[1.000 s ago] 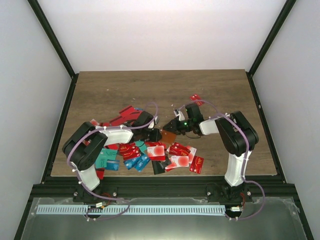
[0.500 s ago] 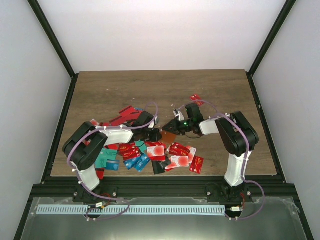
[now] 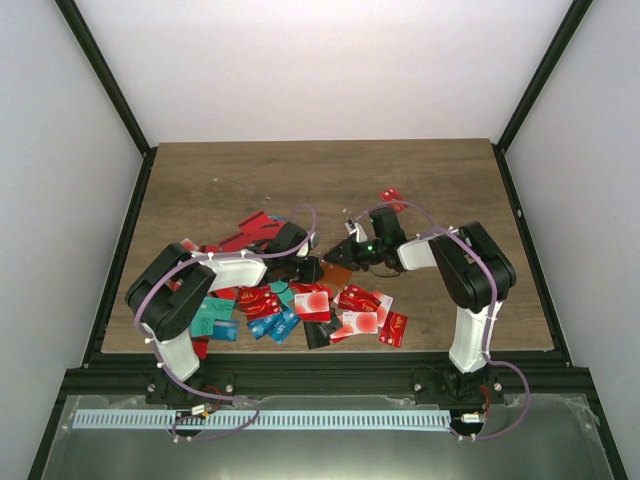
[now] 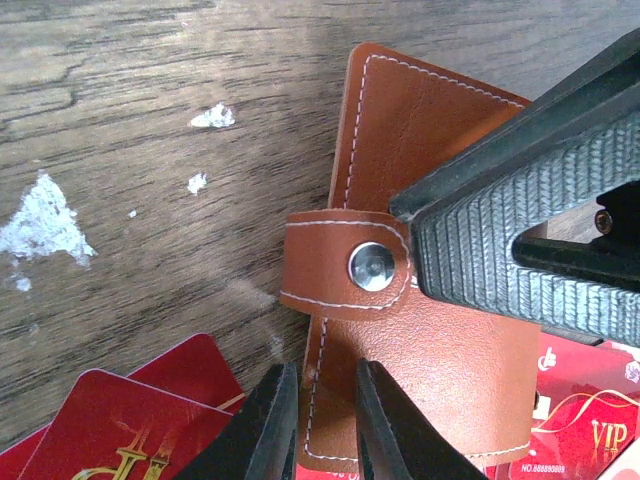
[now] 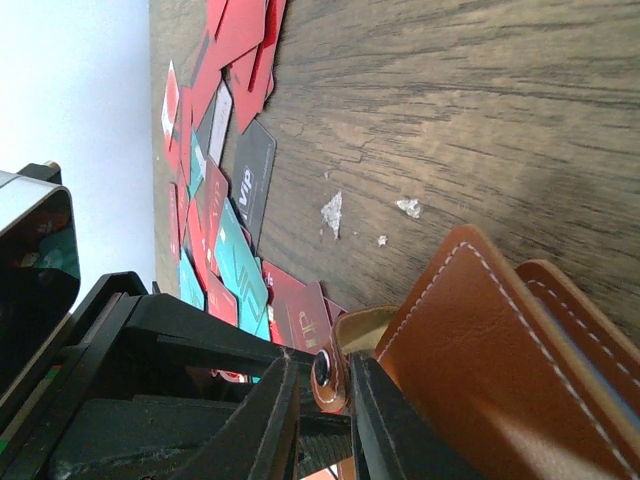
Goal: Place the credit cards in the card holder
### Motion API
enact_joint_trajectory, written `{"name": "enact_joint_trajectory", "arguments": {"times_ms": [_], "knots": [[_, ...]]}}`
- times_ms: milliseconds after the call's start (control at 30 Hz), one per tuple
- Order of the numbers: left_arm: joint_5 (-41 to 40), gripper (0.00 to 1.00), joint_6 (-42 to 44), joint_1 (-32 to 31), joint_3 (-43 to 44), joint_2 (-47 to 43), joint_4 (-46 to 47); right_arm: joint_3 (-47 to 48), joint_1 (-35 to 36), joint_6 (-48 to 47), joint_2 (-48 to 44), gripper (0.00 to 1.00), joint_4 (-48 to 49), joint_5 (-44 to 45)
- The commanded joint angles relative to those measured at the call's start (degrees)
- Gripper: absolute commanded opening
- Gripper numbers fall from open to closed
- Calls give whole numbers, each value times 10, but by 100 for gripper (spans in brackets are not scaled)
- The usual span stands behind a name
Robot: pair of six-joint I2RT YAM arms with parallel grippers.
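Currently the card holder (image 3: pixel 337 272) is mid-tabletop (image 3: pixel 230 180), shared by both arms. Left tool (image 4: pixel 322 430) pinches its stitched edge from 9 o'clock, likely as an anchor. Right tool (image 5: pixel 322 400) clamps the snap strap (image 4: pixel 345 265) from 3 o'clock, presumably to unfasten it. Credit cards (image 3: pixel 300 305) lie loose at 6 o'clock.

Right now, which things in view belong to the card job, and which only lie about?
Job: card holder, credit cards, left gripper and right gripper, both pinching the card holder.
Lying about: white flecks on the table, metal rail near the arm bases.
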Motion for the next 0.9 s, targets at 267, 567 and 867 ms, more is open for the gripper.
{"name": "enact_joint_trajectory", "arguments": {"times_ms": [267, 567, 867], "knots": [[-21, 18, 7, -4, 4, 25, -19, 15, 8, 1, 18, 18, -3, 6], [-22, 18, 7, -5, 5, 27, -21, 18, 9, 6, 16, 1, -3, 8], [-36, 17, -3, -9, 8, 22, -33, 37, 9, -36, -35, 1, -123, 66]]}}
